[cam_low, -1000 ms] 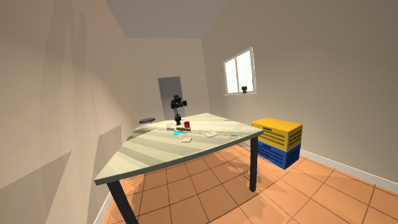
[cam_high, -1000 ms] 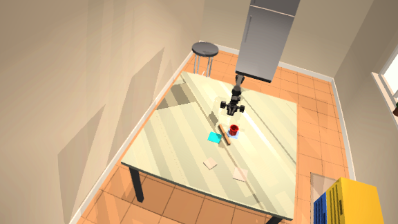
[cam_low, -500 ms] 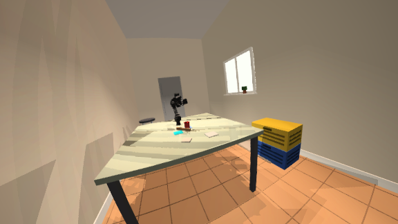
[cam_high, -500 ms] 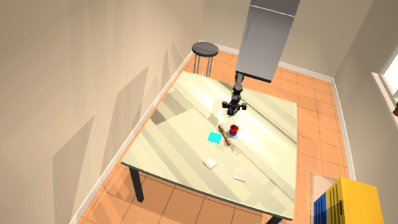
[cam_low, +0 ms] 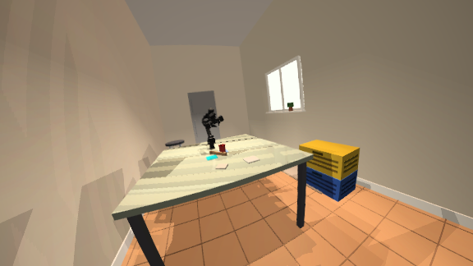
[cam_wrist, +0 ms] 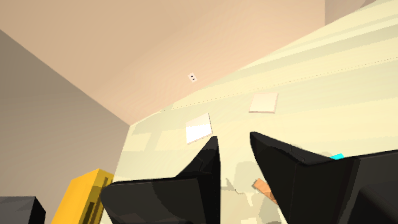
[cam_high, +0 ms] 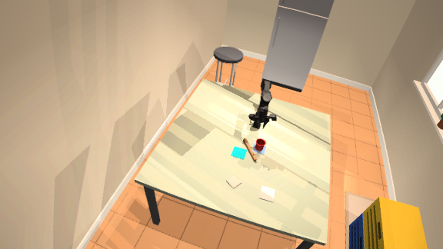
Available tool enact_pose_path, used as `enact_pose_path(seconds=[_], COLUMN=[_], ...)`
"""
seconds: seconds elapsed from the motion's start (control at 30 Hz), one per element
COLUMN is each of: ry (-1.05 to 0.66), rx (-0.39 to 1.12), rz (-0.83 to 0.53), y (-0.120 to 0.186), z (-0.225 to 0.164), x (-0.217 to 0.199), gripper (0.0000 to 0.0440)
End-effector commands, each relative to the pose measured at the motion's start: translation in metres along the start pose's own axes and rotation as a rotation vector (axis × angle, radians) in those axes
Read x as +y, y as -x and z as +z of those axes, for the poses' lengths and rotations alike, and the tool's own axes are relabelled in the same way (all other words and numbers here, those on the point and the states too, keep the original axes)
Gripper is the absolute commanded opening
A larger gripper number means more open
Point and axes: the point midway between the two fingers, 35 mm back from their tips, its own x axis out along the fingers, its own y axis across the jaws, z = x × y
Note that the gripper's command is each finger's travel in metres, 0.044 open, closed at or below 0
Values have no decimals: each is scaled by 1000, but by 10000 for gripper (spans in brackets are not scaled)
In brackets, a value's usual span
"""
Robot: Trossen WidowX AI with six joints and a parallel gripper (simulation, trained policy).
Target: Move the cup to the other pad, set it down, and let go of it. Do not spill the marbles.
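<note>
Your pincer (cam_high: 263, 126) (cam_wrist: 234, 135) hangs partly open, gripping nothing, above the counter (cam_high: 292, 169) (cam_low: 164, 181) (cam_wrist: 310, 80)'s fridge-side edge, probably raised to clear the upright red cup (cam_high: 260, 144) (cam_low: 222, 148).

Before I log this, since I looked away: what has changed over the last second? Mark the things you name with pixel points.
The arm (cam_high: 266, 96) (cam_low: 210, 112) has risen slightly, and light bands on the table (cam_high: 215, 184) (cam_low: 172, 181) (cam_wrist: 310, 125) shifted. Nothing was grasped or released. The cup (cam_high: 260, 144) (cam_low: 222, 148), stick (cam_high: 250, 150) (cam_low: 218, 153) (cam_wrist: 264, 190) and cyan pad (cam_high: 238, 153) (cam_low: 212, 158) (cam_wrist: 337, 157) stayed put.
</note>
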Motion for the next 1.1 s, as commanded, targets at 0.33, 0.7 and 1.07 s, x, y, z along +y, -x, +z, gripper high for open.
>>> enact_pose_path(seconds=[0.33,0.7,1.07], ry=[-187,-325,-441], rx=[193,335,465], rz=[-47,-120,-223], y=[-2,-3,-3], z=[-12,-23,-37], x=[12,19,23], gripper=[132,135,133])
